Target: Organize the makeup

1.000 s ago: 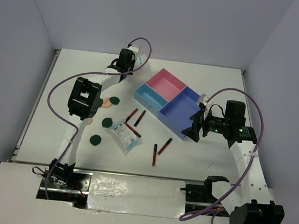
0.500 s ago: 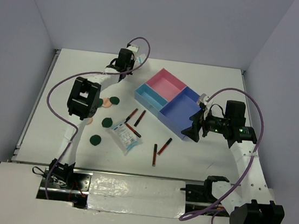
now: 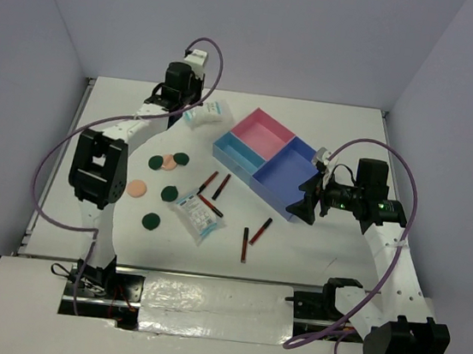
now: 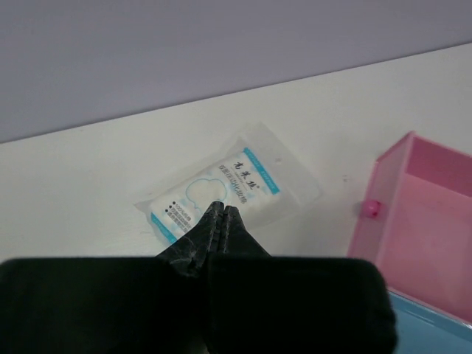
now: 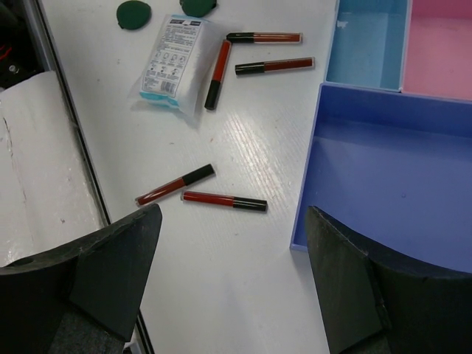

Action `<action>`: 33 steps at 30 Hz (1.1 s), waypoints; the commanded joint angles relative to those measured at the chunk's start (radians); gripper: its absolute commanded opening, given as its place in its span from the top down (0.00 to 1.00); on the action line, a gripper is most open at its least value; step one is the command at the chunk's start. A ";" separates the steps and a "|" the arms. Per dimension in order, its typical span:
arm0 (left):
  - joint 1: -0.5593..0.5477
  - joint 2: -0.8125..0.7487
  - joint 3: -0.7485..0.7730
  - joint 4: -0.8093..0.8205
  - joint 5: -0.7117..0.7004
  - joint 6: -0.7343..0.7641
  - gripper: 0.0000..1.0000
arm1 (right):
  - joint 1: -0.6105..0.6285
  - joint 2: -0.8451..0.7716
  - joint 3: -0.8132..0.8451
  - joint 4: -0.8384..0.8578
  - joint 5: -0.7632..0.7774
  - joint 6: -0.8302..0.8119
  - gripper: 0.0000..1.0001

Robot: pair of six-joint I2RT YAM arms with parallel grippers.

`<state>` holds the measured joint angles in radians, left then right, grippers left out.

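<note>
One white blue-printed packet lies flat at the back of the table, left of the tray. My left gripper is shut, and its tips lie over the near edge of that packet. I see nothing pinched between them. A second packet lies mid-table. Several red-and-black sticks lie around it, two of them just ahead of my right gripper. The right gripper is open and empty, above the table beside the tray's near corner. Dark green discs and peach discs lie at the left.
The blue tray stands at the back right with pink, light-blue and blue compartments, all bare. Its pink wall is right of the left gripper. Purple cables loop over both arms. The table's taped near edge is on the right wrist view's left.
My left arm has swung left and its gripper has risen. The back packet now shows whole on the table, and a peach disc is uncovered. The right arm has not moved.
</note>
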<state>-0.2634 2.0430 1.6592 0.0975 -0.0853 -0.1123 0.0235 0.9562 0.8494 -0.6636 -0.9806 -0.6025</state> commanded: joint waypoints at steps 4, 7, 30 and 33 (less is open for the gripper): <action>-0.034 -0.210 -0.200 0.189 0.145 0.014 1.00 | -0.004 -0.014 0.033 0.039 -0.026 0.010 0.14; -0.034 -0.202 -0.208 0.144 0.110 0.025 0.98 | -0.004 -0.011 0.028 0.048 -0.030 0.020 0.15; -0.048 0.398 0.425 -0.286 -0.051 0.269 0.22 | -0.016 -0.007 0.036 0.027 -0.007 0.000 0.14; -0.048 0.416 0.444 -0.300 -0.045 0.278 0.22 | -0.016 -0.002 0.036 0.030 -0.007 0.003 0.14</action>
<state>-0.3061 2.4401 2.0594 -0.1829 -0.1253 0.1295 0.0143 0.9516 0.8494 -0.6441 -0.9829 -0.5930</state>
